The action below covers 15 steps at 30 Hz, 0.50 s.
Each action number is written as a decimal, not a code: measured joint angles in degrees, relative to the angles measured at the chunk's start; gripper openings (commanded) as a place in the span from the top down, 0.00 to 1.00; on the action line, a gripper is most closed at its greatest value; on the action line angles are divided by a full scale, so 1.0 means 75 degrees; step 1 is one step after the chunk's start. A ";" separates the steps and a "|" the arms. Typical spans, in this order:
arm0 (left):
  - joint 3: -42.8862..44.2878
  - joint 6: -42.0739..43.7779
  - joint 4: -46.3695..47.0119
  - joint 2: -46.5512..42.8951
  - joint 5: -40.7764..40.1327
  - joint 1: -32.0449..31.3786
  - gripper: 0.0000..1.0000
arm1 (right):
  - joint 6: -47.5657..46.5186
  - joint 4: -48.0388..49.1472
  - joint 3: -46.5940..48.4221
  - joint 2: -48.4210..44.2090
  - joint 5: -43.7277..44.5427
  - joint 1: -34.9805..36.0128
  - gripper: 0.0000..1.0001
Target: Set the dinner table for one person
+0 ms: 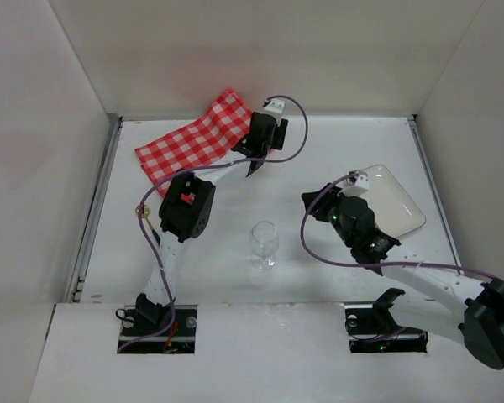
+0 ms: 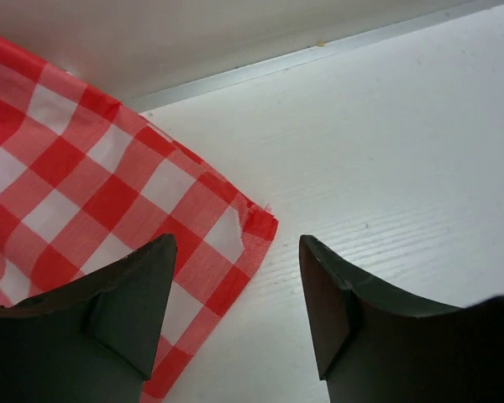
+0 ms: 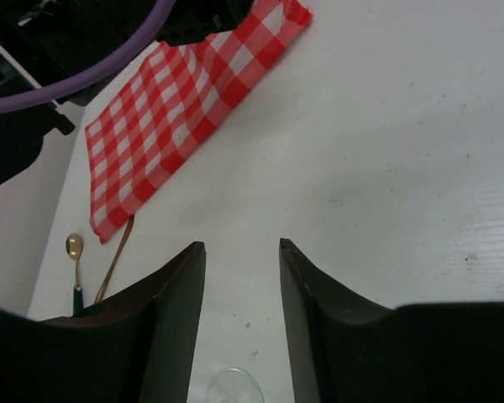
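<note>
The dinner table [image 1: 336, 147] is a large white tabletop with metal edge rails. A red-and-white checked cloth [image 1: 193, 141] lies at its back left. My left gripper [image 1: 254, 164] is open and empty just above the cloth's right corner; in the left wrist view [image 2: 239, 243] that corner of the cloth [image 2: 84, 185] sits between and left of the jaws. My right gripper [image 1: 317, 201] is open and empty, well above bare table right of centre; it also shows in the right wrist view [image 3: 242, 245]. A clear wine glass [image 1: 264, 243] stands upright near the front centre.
A white rectangular plate [image 1: 396, 201] lies at the right, behind my right wrist. A gold spoon [image 1: 143, 211] lies by the left arm, also visible in the right wrist view [image 3: 73, 246]. A metal rail [image 2: 319, 54] runs along the back edge. White walls enclose three sides.
</note>
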 measured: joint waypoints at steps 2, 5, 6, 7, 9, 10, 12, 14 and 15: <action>-0.0341 0.0058 0.0166 -0.0259 -0.0023 0.0137 0.42 | 0.0023 0.0140 0.0000 0.0198 0.0006 -0.0003 0.45; -0.1387 -0.0026 0.0358 -0.1096 -0.0236 0.0560 0.46 | 0.0093 0.0350 0.0000 0.0627 0.0006 -0.0009 0.38; -0.1798 -0.0125 0.0408 -0.1454 -0.0396 0.0764 0.47 | 0.0122 0.0423 0.0000 0.0790 0.0003 -0.0012 0.37; -0.2235 -0.0280 0.0460 -0.1845 -0.0612 0.0979 0.47 | 0.0160 0.0525 0.0000 0.0991 -0.0003 -0.0020 0.36; -0.3057 -0.0662 0.0522 -0.2626 -0.1078 0.1390 0.48 | 0.0268 0.0676 0.0017 0.1390 -0.0050 -0.0064 0.34; -0.3485 -0.0915 0.0525 -0.3034 -0.1341 0.1620 0.48 | 0.0356 0.0711 0.0058 0.1617 -0.0105 -0.0102 0.32; -0.4191 -0.1460 0.0425 -0.3727 -0.1845 0.2005 0.48 | 0.0568 0.0796 0.0181 0.2034 -0.0254 -0.0216 0.31; -0.4730 -0.2122 0.0166 -0.4232 -0.2180 0.2273 0.49 | 0.0825 0.0892 0.0434 0.2500 -0.0396 -0.0393 0.31; -0.4934 -0.2436 0.0032 -0.4380 -0.2232 0.2358 0.50 | 0.0935 0.0959 0.0629 0.2774 -0.0443 -0.0498 0.31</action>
